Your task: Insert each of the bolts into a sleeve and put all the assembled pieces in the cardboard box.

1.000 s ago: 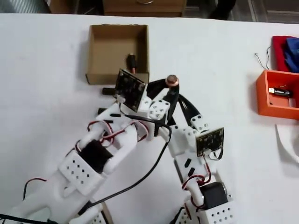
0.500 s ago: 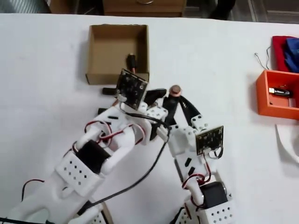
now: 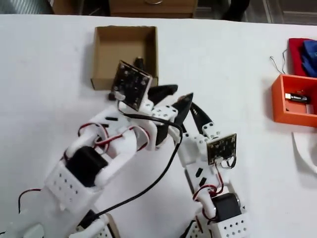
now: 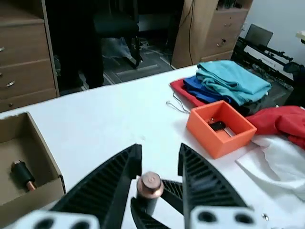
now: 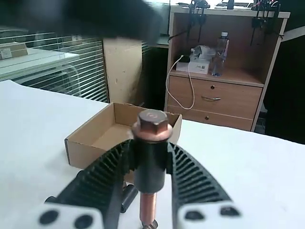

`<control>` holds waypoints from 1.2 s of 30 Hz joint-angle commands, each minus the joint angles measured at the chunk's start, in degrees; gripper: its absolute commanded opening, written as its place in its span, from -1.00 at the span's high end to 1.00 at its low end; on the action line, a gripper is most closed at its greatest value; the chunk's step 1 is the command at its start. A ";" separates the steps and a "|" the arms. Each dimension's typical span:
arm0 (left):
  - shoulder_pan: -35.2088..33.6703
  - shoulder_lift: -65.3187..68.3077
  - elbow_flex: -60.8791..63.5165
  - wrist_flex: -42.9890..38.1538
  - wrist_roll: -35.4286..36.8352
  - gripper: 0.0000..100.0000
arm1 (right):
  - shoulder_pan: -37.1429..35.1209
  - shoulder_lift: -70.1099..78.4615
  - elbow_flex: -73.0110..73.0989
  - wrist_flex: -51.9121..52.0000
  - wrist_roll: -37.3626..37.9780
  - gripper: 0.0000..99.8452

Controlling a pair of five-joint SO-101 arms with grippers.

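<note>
My right gripper (image 5: 150, 148) is shut on a black sleeve (image 5: 150, 164) held upright, with a copper bolt (image 5: 151, 125) standing in it. My left gripper (image 4: 159, 149) is open and its two black fingers straddle the bolt head (image 4: 149, 183) without gripping it. In the high view the two grippers meet just right of the cardboard box (image 3: 101, 54), left gripper (image 3: 173, 94) over right gripper (image 3: 187, 102), and the bolt is hidden there. One assembled piece (image 4: 24, 174) lies inside the box (image 4: 19, 157).
A loose black sleeve (image 5: 126, 198) lies on the table by the box's near wall (image 5: 95, 143). An orange bin (image 3: 292, 101) and folded cloths (image 4: 228, 78) sit far to the right. White table stretches between the box and the bin.
The left arm swung up toward the box, and its gripper came over the bolt head, which no longer shows from above. The right gripper shifted slightly with the sleeve and bolt.
</note>
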 commanded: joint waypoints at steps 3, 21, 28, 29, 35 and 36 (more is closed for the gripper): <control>-12.04 -0.44 -9.19 0.70 -5.10 0.71 | -0.22 -1.01 -1.58 1.19 0.35 0.96; -67.16 -0.44 33.19 4.57 -30.33 0.71 | -1.01 61.76 -70.59 15.87 -0.26 0.96; -70.42 0.00 47.25 -4.22 -30.77 0.71 | -2.24 114.59 -122.73 29.49 -13.63 0.96; -70.42 0.00 48.66 -5.63 -30.77 0.71 | -2.33 122.07 -130.55 30.64 -14.59 0.96; -70.42 -0.44 49.63 -6.59 -30.68 0.71 | -3.47 158.90 -174.15 37.41 -13.63 0.96; -70.42 -0.44 49.71 -6.59 -30.68 0.71 | -3.56 163.30 -179.34 37.93 -12.84 0.96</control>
